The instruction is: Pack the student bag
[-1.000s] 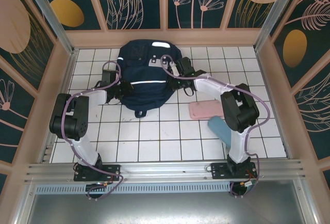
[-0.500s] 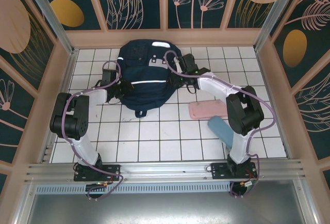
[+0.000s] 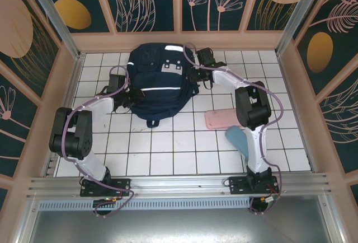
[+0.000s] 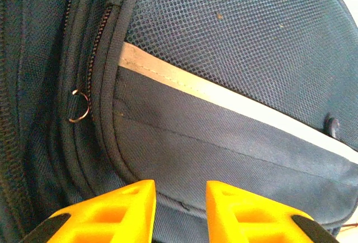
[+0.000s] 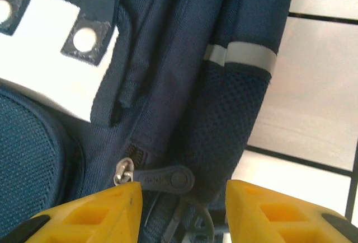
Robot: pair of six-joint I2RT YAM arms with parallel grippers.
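The student bag (image 3: 158,80), a dark navy backpack with a white stripe, lies flat at the back middle of the tiled table. My left gripper (image 3: 130,96) sits against its left side. In the left wrist view that gripper (image 4: 180,191) is open, its yellow fingertips (image 4: 126,204) a little apart over the front pocket fabric (image 4: 224,142), below the reflective stripe (image 4: 224,94). My right gripper (image 3: 197,75) is at the bag's right side. In the right wrist view it (image 5: 182,191) is open, with a navy zipper pull (image 5: 162,179) lying loose between its fingertips.
A pink flat case (image 3: 224,119) and a light blue object (image 3: 239,140) lie on the tiles right of the bag. A metal ring zipper pull (image 4: 80,106) hangs on the bag's left seam. Wooden walls (image 3: 67,80) close in the table on three sides.
The right gripper has opened, let go of the bag's side and shifted toward the back of the table. The left gripper's jaws have parted a little.
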